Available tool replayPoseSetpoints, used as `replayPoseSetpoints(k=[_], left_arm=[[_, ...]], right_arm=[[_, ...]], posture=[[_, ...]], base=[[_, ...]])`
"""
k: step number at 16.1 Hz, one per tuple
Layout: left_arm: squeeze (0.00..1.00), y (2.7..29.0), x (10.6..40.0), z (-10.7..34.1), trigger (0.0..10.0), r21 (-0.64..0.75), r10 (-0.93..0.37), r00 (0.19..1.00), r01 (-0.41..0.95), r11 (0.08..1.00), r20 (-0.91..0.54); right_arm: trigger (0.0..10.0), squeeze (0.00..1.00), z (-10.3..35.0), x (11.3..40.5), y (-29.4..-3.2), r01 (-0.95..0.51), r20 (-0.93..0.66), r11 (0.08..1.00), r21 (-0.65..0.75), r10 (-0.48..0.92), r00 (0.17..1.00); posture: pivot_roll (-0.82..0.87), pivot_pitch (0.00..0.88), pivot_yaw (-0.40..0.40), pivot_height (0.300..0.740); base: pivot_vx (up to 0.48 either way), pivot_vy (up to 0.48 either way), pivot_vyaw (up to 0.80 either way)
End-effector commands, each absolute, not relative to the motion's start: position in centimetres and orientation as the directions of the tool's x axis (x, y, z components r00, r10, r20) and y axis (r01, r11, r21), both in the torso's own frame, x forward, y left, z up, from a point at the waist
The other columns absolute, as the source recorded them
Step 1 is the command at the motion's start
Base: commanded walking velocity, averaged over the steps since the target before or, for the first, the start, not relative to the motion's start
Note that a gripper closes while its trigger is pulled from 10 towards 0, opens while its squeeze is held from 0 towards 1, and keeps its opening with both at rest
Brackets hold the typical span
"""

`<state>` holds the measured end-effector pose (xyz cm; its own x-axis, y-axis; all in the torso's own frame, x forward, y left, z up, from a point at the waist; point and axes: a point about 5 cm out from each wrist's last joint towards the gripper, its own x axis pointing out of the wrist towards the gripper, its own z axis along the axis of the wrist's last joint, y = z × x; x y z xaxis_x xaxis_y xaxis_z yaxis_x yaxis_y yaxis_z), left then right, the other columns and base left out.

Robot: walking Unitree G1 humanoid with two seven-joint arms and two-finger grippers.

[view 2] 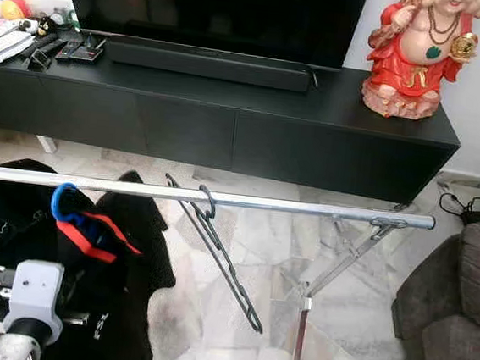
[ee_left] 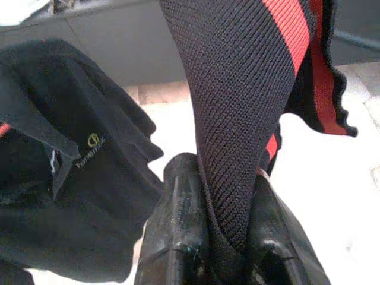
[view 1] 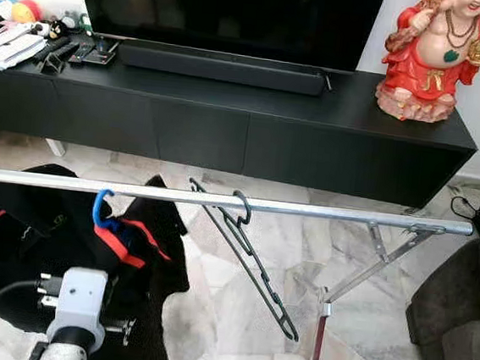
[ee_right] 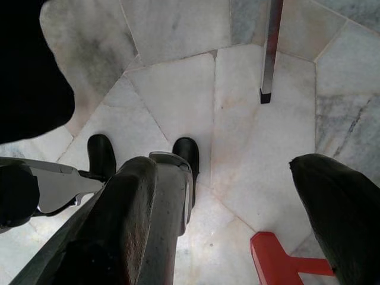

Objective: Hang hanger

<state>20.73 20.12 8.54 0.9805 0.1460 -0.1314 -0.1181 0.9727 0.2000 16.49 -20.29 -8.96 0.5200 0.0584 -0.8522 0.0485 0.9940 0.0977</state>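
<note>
L gripper (ee_left: 228, 249) pinching black-red garment (ee_left: 249, 89), R gripper (ee_right: 237, 208) spread; black hanger (view 1: 246, 253) prob. hooked mid-rail (view 1: 330, 213).

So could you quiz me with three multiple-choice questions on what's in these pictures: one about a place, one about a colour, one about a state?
1. Where does the empty black hanger hang?
A. on the metal rail
B. on the TV cabinet
C. on the floor

2. What colour is the hook of the hanger that carries the black and red garment?
A. white
B. blue
C. green

3. What is the left gripper doing?
A. hanging open over the floor
B. holding a remote
C. pinching the black and red garment

Answers: 1 A, its hook sits over the rail, body tilted below. 2 B, a blue hook curls in front of the rail. 3 C, the left wrist view shows fabric clamped between its fingers.
</note>
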Motion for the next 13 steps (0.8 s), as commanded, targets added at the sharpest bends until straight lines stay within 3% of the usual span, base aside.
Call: replayPoseSetpoints(k=[1, 4, 13], left_arm=[[0.00, 20.52, 20.85, 8.58, 10.0, 0.200, 0.180, 0.977, -0.155, 0.967, -0.112], [0.00, 20.42, 20.98, 8.32, 10.0, 0.170, 0.178, 0.977, -0.157, 0.973, -0.119], [0.00, 19.94, 21.17, 8.33, 10.0, 0.178, 0.146, 0.984, -0.125, 0.976, -0.105]], right_arm=[[10.0, 0.00, -9.26, 15.80, -20.30, 0.053, -0.866, 0.994, 0.094, 0.056, 0.497], [10.0, 0.00, -9.27, 15.75, -20.37, 0.053, -0.867, 0.995, 0.090, 0.053, 0.495], [10.0, 0.00, -9.33, 15.64, -20.27, 0.053, -0.868, 0.995, 0.089, 0.052, 0.494]], posture=[[0.01, 0.145, -0.011, 0.740], [0.01, 0.143, -0.012, 0.740], [0.01, 0.126, -0.006, 0.740]], base=[[0.000, 0.000, 0.00], [0.000, 0.000, 0.00], [0.000, 0.462, 0.00]])
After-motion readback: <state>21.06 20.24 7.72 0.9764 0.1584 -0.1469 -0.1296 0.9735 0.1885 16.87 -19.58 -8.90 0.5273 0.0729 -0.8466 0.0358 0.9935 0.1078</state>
